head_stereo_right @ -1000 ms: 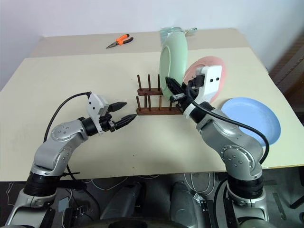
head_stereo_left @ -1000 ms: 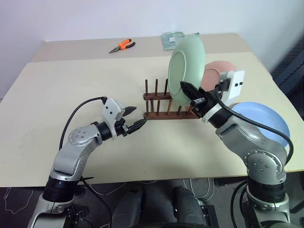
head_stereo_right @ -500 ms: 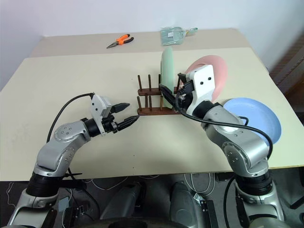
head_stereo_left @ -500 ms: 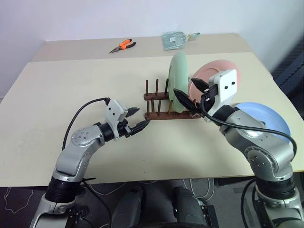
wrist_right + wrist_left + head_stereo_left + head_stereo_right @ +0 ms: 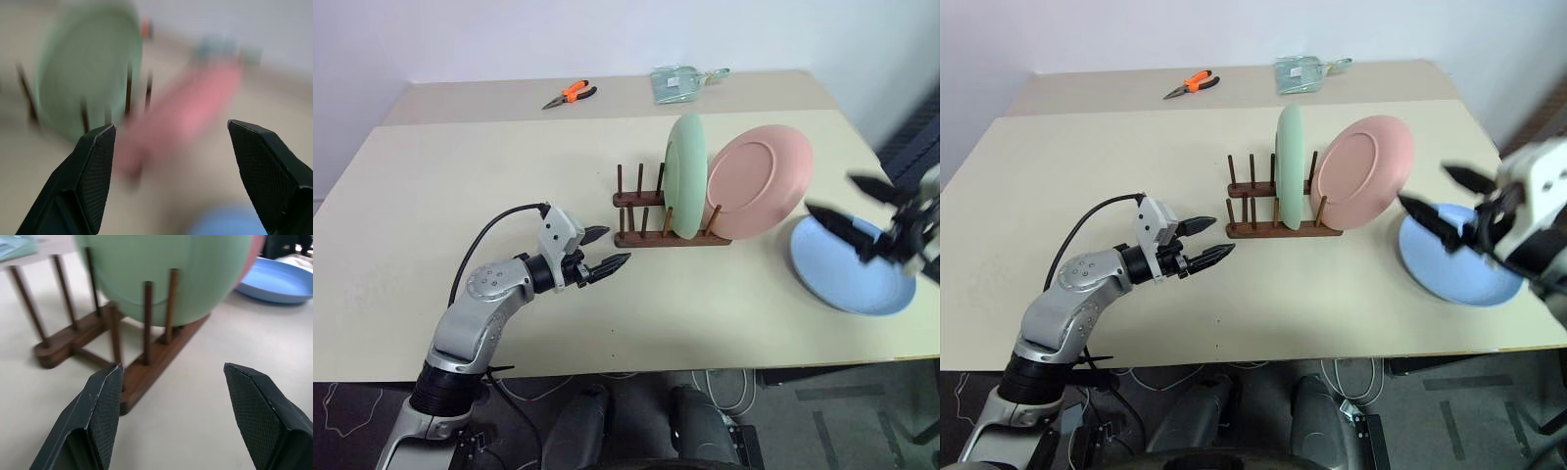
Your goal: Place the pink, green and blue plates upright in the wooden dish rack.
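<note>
Left gripper: the left gripper point(image 5: 603, 250) sits at centre-left of the left eye view, fingers spread, nothing between them, tips aimed at the near end of the wooden dish rack point(image 5: 670, 235) and just short of it.
Right gripper: the right gripper point(image 5: 1449, 204) is at the right edge of the right eye view, fingers wide apart and empty, smeared by blur, hanging over the blue plate point(image 5: 1454, 262).
Hard to make out: the right gripper's body is cut off by the frame edge in the left eye view; the right wrist view is blurred, so the rack pegs read as dark streaks and the pink plate point(image 5: 190, 110) as a smear.
Hidden: the rack's right-hand pegs are largely covered by the green plate point(image 5: 685, 176) and the pink plate.
Left wrist view adds: the pegs pressing against the green plate's lower edge, the dark base rail on the table point(image 5: 210, 396), and a slice of blue plate in the upper right corner.
Head views add: the pink plate leaning tilted at the rack's right end, just right of the upright green plate; the blue plate lying flat at the right of the table, apart from the rack.
Far edge: orange-handled pliers point(image 5: 568, 95) and a clear teal dustpan lie at the top centre.
</note>
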Controlling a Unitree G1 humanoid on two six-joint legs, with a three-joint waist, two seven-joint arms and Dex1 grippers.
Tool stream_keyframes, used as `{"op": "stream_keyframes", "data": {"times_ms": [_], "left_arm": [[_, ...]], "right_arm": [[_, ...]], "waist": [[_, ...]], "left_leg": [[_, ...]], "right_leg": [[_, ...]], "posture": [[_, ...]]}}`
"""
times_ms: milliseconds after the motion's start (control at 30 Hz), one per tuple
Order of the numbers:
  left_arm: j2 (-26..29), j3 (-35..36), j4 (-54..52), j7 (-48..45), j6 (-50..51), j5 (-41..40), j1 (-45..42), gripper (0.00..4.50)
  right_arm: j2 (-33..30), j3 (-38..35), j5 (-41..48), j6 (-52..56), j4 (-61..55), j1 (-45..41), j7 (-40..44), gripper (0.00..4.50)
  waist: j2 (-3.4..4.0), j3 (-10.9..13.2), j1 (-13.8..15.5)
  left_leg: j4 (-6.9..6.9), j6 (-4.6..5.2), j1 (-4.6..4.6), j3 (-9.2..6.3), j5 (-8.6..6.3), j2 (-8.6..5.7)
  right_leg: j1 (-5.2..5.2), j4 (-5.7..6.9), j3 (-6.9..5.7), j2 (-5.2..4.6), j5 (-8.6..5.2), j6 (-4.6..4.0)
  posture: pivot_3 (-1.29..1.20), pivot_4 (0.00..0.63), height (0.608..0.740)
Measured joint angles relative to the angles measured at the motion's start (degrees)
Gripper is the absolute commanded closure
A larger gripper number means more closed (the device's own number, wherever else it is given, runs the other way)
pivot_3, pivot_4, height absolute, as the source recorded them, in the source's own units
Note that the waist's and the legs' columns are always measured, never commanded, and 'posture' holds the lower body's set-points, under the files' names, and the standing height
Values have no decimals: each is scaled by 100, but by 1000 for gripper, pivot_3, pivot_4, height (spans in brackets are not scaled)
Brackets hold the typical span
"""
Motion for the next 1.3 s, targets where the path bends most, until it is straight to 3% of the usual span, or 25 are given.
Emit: {"op": "stream_keyframes", "data": {"times_ms": [267,367,533,567,833,1067,1200,1300], "left_arm": [[-127,-270,87,-119,-50,26,-139,1134],[-131,-312,83,-113,-50,31,-137,1134],[-145,-369,79,-105,-50,45,-135,1134],[-142,-369,79,-102,-50,48,-134,1134],[-144,-378,26,-85,-69,71,-83,1134],[-198,-257,122,136,-322,189,-96,1134],[-171,-13,258,253,-436,261,-105,1134],[-57,147,277,235,-478,247,-76,1134]], "right_arm": [[325,1715,-1987,-615,595,312,-754,793],[487,2026,-2351,-657,902,197,-980,1589],[596,2103,-2669,-748,1154,47,-1102,4204],[603,2095,-2683,-784,1160,23,-1101,4361],[604,1839,-2922,-908,1273,-376,-1233,4361],[716,1331,-2626,-1012,1048,-2086,-1515,4361],[875,1269,-1843,-814,536,-3178,-1502,4361],[1228,1164,-213,-84,117,-4077,-1489,4361]], "waist": [[-5,0,15],[-5,0,29],[-6,0,27],[-6,0,24],[-7,-1,16],[-2,2,0],[-3,2,17],[-4,5,9]], "left_leg": [[2,-1,1,14,0,15],[4,-1,-2,13,0,13],[4,-1,-1,12,0,13],[4,-1,-1,12,0,13],[5,-1,0,12,0,14],[2,-2,0,11,1,19],[-2,-2,-3,7,1,21],[-5,-2,-4,6,1,30]], "right_leg": [[-4,-4,1,3,10,-14],[-5,-7,2,3,17,-1],[-2,-9,0,4,18,-1],[-2,-9,1,4,18,0],[-1,-9,1,5,20,1],[-5,-9,1,11,25,2],[-6,-13,-1,13,26,3],[-6,-26,-2,21,32,-7]], "posture": [[0,150,732],[0,150,732],[0,150,732],[0,150,732],[0,150,732],[0,150,732],[0,150,732],[0,150,732]]}}
